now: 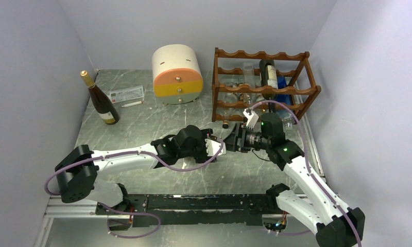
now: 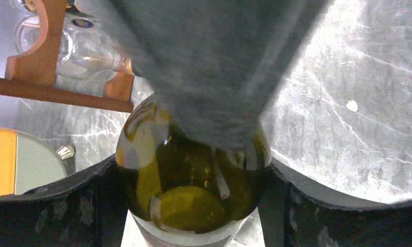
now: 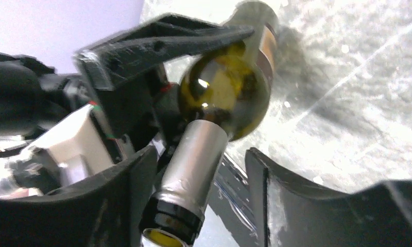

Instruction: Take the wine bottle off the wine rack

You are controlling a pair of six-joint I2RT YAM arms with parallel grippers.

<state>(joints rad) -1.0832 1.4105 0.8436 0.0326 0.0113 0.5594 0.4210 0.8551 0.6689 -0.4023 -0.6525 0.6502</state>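
Centrally, left pincer clamped on wine bottle, right pincer parted around its neck, wine rack behind

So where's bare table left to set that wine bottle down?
Widest free patch: table between the standing bottle, the clear box and the left arm. A smaller one lies between both arms, ahead of the base rail. Crowded: by the wine rack, and mid-table, where left hand and right hand meet on the wine bottle.
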